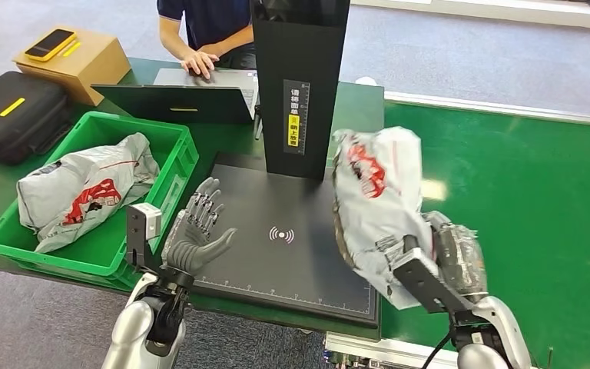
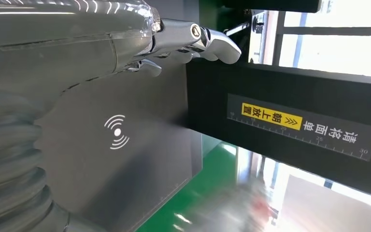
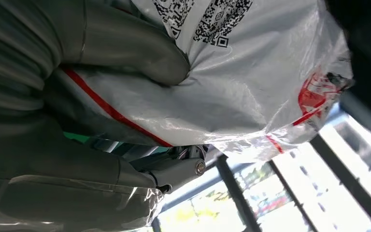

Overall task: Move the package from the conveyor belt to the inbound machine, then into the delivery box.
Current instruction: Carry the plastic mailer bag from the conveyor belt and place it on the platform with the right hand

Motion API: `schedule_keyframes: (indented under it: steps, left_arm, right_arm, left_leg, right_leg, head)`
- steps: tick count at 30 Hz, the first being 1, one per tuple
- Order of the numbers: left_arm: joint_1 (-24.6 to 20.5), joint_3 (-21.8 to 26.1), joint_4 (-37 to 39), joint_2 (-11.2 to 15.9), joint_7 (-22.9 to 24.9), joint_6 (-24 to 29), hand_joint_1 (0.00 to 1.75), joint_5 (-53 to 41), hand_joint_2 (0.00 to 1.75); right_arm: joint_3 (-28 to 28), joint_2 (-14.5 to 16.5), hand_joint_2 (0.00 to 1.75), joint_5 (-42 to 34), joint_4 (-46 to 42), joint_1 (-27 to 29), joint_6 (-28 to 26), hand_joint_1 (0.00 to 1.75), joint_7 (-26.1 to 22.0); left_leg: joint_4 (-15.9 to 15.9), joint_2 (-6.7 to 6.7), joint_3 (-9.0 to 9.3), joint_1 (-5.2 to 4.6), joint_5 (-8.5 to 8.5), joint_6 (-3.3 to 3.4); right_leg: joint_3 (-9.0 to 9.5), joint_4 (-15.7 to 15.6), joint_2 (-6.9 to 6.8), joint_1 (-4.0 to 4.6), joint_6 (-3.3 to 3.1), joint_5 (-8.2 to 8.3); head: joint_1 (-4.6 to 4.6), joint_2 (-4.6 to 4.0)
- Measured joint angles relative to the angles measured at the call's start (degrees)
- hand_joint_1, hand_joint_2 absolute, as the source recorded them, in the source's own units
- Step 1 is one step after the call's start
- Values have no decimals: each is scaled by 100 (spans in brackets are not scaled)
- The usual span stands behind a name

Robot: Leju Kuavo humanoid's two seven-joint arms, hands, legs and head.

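From the head view, the right hand point(image 1: 449, 257) grips a grey-and-red package point(image 1: 376, 204) lifted above the right edge of the black inbound machine point(image 1: 276, 254) — its dark upright column point(image 1: 299, 84) rises just left of the package, while the left hand point(image 1: 198, 234) hovers over the machine's left edge, fingers apart and holding nothing. Left of the machine a green bin point(image 1: 165, 188) holds another package point(image 1: 84, 192), and behind it a person's hand point(image 1: 200, 61) rests on a laptop point(image 1: 192, 96). The left wrist view shows fingers point(image 2: 212, 41) spread above the machine's plate point(image 2: 125, 159); the right wrist view shows the thumb point(image 3: 140, 53) pressed into the package's plastic — labels facing the camera.

A dark green surface point(image 1: 361, 104) is carrying the black scanner plate point(image 1: 292, 261); left of the plate a green crate point(image 1: 170, 169) is sitting, behind it a laptop point(image 1: 177, 100), farther left a black case point(image 1: 15, 115) and cardboard box point(image 1: 84, 61).
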Motion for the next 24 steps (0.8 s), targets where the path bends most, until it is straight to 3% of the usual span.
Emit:
schedule_keyframes:
  steps: [5, 9, 15, 24]
  left_arm:
    - [-20, 9, -2, 64, -12, 97, 0, -5, 175]
    - [-26, 19, -32, 96, 1, 242, 0, 26, 175]
    - [-85, 21, -51, 105, 9, 332, 0, 75, 175]
    - [-221, -2, 44, 109, -30, 258, 0, 108, 175]
  right_arm:
    - [1264, -879, 175, 229, 709, -655, 771, 175, 42]
    - [2447, -1336, 175, 111, 1465, -1524, 838, 175, -98]
    - [3856, -1658, 175, 106, 2017, -2647, -414, 175, -549]
    - [4524, -1812, 175, 274, 1866, -2929, -2391, 175, -757]
  left_leg:
    - [1, 2, -1, -1, 1, 2]
    - [3, 3, 2, -1, 5, 4]
    - [4, 1, 6, 0, 8, 2]
    - [4, 1, 1, 0, 7, 2]
  right_leg:
    - [0, 0, 3, -1, 5, 3]
    - [2, 0, 4, -1, 6, 6]
    - [2, 1, 1, 0, 6, 7]
    - [-3, 1, 1, -2, 6, 5]
  head:
    - [1, 2]
    - [1, 1]
    - [0, 1]
    - [1, 0]
